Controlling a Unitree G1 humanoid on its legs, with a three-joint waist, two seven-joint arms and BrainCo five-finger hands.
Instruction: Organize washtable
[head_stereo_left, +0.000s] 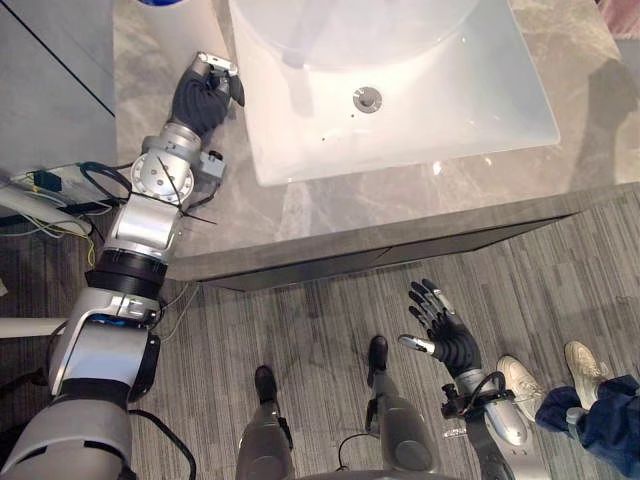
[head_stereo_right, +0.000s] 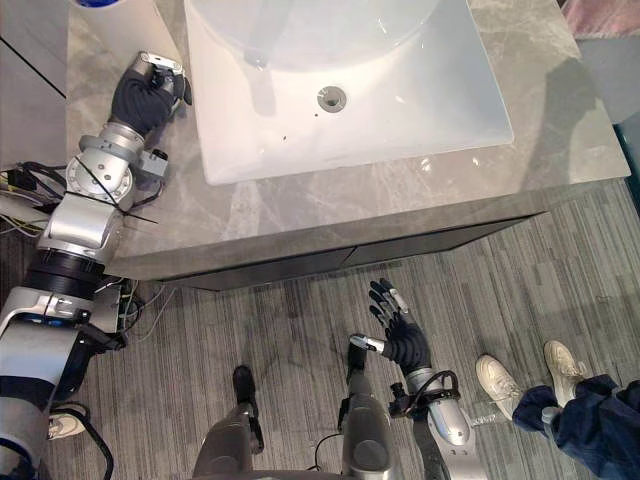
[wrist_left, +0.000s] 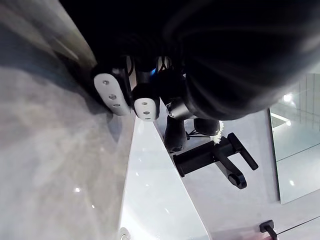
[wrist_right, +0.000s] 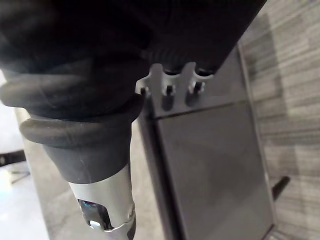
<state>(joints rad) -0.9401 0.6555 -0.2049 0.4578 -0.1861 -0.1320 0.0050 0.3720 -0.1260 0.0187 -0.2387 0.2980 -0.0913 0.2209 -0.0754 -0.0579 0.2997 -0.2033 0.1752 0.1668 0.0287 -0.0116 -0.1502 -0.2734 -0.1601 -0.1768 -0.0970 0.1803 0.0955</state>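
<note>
Eye views: grey washtable ahead, with a white sink set in it. Left hand sits at the sink's left rim, fingers curled. Right hand hangs low over the floor, fingers spread.
Left wrist view: black faucet shows past the curled fingertips.
Right wrist view: the washtable's grey front panel.

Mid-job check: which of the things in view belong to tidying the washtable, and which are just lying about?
Part of the job:
- washtable top
- white basin
- black faucet
- left hand, at the basin's left rim
- right hand, open, low in front of the cabinet

Just there:
- cabinet front
- person's shoes
- floor
</note>
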